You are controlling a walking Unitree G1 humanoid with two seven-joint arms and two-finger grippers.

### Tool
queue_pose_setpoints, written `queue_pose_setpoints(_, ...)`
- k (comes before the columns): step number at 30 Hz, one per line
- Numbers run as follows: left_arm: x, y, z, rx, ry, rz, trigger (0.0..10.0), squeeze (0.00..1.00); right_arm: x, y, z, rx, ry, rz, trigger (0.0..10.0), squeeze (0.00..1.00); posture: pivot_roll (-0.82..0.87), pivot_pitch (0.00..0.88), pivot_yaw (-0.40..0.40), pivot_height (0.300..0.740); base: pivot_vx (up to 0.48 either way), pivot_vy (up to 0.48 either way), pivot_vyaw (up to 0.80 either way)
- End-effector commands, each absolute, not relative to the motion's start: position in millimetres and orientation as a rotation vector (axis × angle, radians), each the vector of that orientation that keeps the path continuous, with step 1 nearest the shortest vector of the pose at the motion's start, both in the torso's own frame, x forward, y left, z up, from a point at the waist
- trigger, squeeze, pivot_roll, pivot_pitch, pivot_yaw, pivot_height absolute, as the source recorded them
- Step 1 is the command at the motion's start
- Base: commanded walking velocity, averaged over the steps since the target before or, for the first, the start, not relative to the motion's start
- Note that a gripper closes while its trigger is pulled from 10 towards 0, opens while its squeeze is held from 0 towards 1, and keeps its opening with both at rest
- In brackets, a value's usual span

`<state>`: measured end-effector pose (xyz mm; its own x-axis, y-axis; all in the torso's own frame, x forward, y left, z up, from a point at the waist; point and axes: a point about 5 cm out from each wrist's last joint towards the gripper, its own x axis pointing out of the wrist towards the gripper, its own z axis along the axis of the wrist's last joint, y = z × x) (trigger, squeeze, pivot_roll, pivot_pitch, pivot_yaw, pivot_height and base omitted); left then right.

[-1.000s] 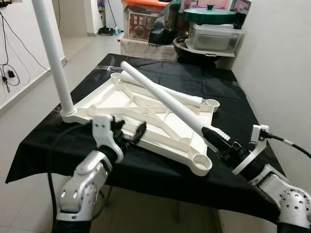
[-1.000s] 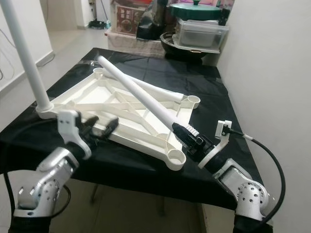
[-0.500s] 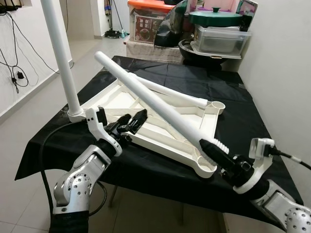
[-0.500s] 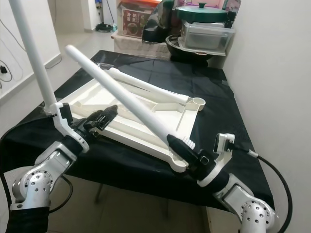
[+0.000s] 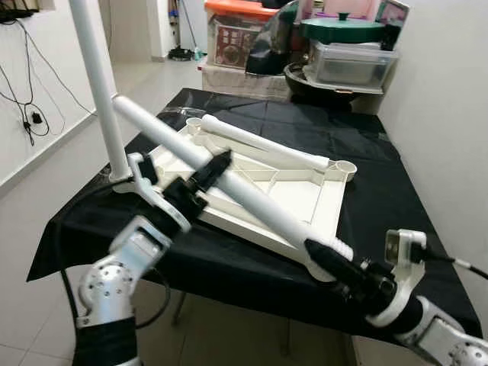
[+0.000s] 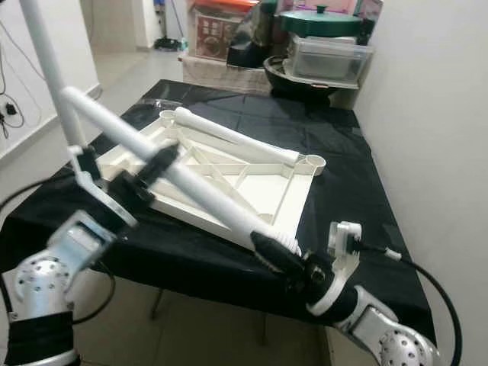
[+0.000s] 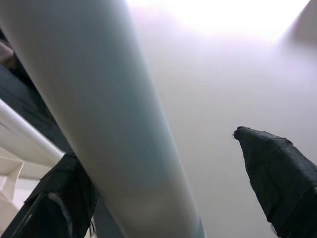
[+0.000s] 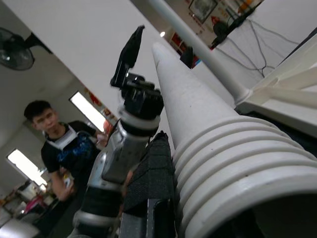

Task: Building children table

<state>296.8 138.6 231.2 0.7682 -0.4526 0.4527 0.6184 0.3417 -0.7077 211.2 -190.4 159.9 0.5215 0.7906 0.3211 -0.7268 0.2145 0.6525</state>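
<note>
The white tabletop (image 5: 305,200) lies upside down on the black cloth. One white leg (image 5: 95,76) stands upright in its left corner socket, and a second leg (image 5: 267,145) lies across the frame. A third, loose leg (image 5: 252,200) slants over the tabletop. My right gripper (image 5: 333,263) is shut on its ribbed threaded end (image 8: 237,168) near the table's front edge. My left gripper (image 5: 211,171) is raised at the middle of this leg (image 7: 109,124), open. One finger touches the leg; the other finger (image 7: 277,173) stands apart from it.
The black cloth (image 5: 366,152) covers the table. Boxes, a clear tub and a green-lidded pot (image 5: 347,46) are stacked beyond the far edge. A white wall (image 5: 446,114) runs close on the right. Cables (image 5: 27,107) hang on the left wall. A person (image 8: 67,148) stands behind me.
My left gripper rose from the tabletop's front edge up to the middle of the slanting leg. The right gripper drew the leg's threaded end nearer, swinging its far tip leftward.
</note>
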Motion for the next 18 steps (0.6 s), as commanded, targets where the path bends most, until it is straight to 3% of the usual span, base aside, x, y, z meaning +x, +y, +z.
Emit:
queue_pose_setpoints(1,297.6,143.6,233.1,-1.037,-0.188,-0.714,10.0,0.0,207.4,-188.9,163.2,0.837,0.078,1.097,0.0,0.0,0.14,0.0,-0.098,0.74,0.0,0.0,0.0)
queue_pose_setpoints(10,297.2,152.7,234.5,-1.053,-0.203,-0.709,10.0,0.0,204.1,-187.4,158.5,0.837,0.099,1.109,0.0,0.0,0.14,0.0,-0.101,0.74,0.0,0.0,0.0)
queue_pose_setpoints(11,297.2,153.7,234.0,-1.057,-0.203,-0.707,8.1,0.0,204.0,-187.4,157.9,0.837,0.102,1.109,0.0,0.0,0.14,0.0,-0.102,0.74,0.0,0.0,0.0)
queue_pose_setpoints(12,297.2,156.0,233.1,-1.085,-0.207,-0.702,0.0,0.0,203.4,-187.8,157.6,0.836,0.103,1.112,0.0,0.0,0.14,0.0,-0.102,0.74,0.0,0.0,0.0)
queue_pose_setpoints(18,297.8,162.0,230.6,-1.153,-0.203,-0.692,0.0,0.0,202.3,-189.4,159.1,0.834,0.087,1.119,0.0,0.0,0.14,0.0,-0.101,0.74,0.0,0.0,0.0)
